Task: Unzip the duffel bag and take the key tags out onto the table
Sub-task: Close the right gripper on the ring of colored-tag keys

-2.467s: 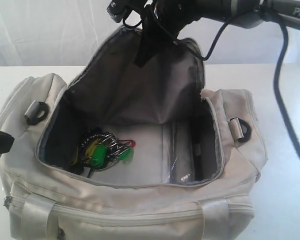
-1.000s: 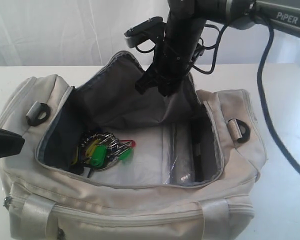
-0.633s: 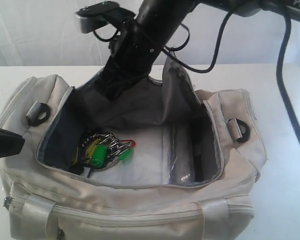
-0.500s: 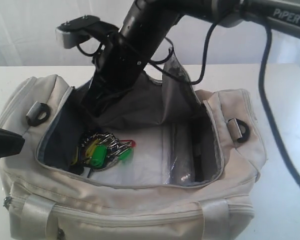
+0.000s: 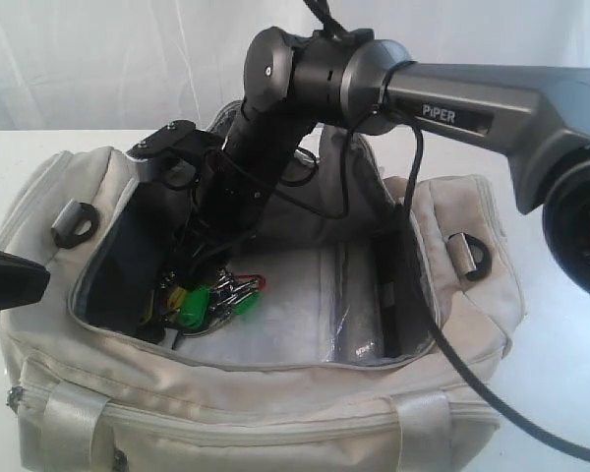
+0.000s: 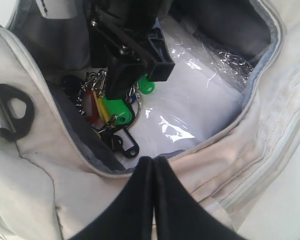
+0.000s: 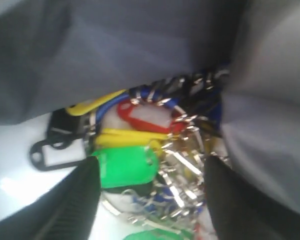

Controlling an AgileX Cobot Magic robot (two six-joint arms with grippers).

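The cream duffel bag (image 5: 275,413) lies unzipped on the white table (image 5: 562,379), its dark lining showing. The key tags (image 5: 208,298), a bunch of green, yellow, red and black tags on metal rings, lie on the bag's floor at the left end. My right gripper (image 5: 205,260) reaches down inside the bag. In the right wrist view it (image 7: 151,166) stands open, with a finger on either side of the key tags (image 7: 127,165). My left gripper (image 6: 153,160) is shut and empty, hovering over the bag's near rim (image 6: 200,150), and shows at the left edge of the exterior view (image 5: 5,280).
The bag's grey top flap (image 5: 349,172) stands up behind the right arm. Black D-rings (image 5: 76,222) (image 5: 475,256) sit at both ends. Shiny clear plastic (image 5: 349,315) covers the bag's floor. The right arm's cable (image 5: 442,344) trails across the bag's right side.
The right arm has swung down and leftward from above the flap into the bag, and its jaws have opened over the key tags. The left gripper has stayed put.
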